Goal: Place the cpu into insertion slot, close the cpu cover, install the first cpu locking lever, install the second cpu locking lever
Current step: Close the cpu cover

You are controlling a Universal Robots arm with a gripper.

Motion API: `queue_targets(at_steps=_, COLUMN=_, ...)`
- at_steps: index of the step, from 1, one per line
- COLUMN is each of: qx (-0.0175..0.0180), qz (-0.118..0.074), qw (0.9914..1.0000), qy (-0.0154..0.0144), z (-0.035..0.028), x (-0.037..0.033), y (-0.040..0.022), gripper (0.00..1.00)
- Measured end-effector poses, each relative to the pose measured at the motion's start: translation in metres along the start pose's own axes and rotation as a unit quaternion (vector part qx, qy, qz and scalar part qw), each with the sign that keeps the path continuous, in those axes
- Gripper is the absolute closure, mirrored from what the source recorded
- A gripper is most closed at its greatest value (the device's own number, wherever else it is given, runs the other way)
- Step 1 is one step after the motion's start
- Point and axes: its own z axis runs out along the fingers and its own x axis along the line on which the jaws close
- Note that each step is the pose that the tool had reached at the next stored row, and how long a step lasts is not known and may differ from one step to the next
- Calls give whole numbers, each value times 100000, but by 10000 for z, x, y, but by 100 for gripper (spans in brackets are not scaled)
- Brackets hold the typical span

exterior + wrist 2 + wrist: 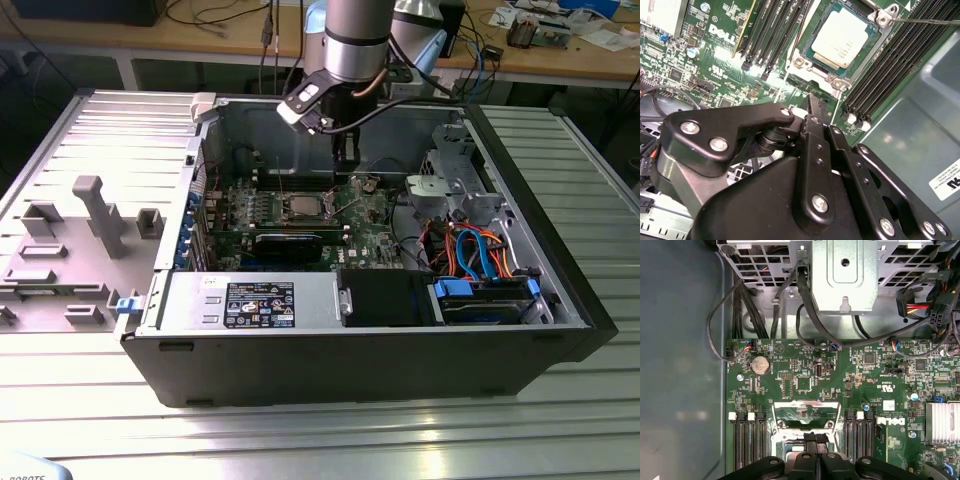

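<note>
Inside the open case: the gripper point(346, 160) hangs from the arm over the green motherboard point(375, 235), close above the socket area.
Gripper: its black fingers point(810, 445) are pressed together tip to tip, with nothing between them in both wrist views.
Cpu: the cpu point(842, 40) lies flat in the insertion slot point(801, 62), silver top up, its thin green rim uncovered all round. It sits just beyond the fingertips and apart from them.
Cpu cover: the cpu cover point(805, 404) is a silver frame just past the fingertips in the first wrist view, with green board showing through its cut-out. It is off the chip. Whether the tips touch it cannot be told.
Lever: a thin wire lever point(925, 21) runs out from one socket corner across the memory slots point(890, 65).
Neighbours: memory slots flank the socket on both sides. A round coin cell point(760, 365), black cables point(807, 310) and a metal drive cage point(845, 275) lie beyond the cover.
Surface: the black computer case point(350, 365) lies open on its side on a table point(300, 435) of ribbed metal slats. A grey plastic panel point(70, 240) rests beside the case, at the exterior view's left.
Room: a wooden bench point(570, 62) with wires and small parts runs behind the table.
</note>
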Motion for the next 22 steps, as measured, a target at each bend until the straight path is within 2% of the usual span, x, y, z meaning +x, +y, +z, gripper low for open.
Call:
queue_targets(at_steps=12, qx=1, qz=1, qw=100000, qy=-1, z=2, x=0, y=77, gripper=89)
queue_targets(at_steps=22, qx=3, qz=2, qw=100000, qy=1, z=3, x=0, y=110, gripper=89)
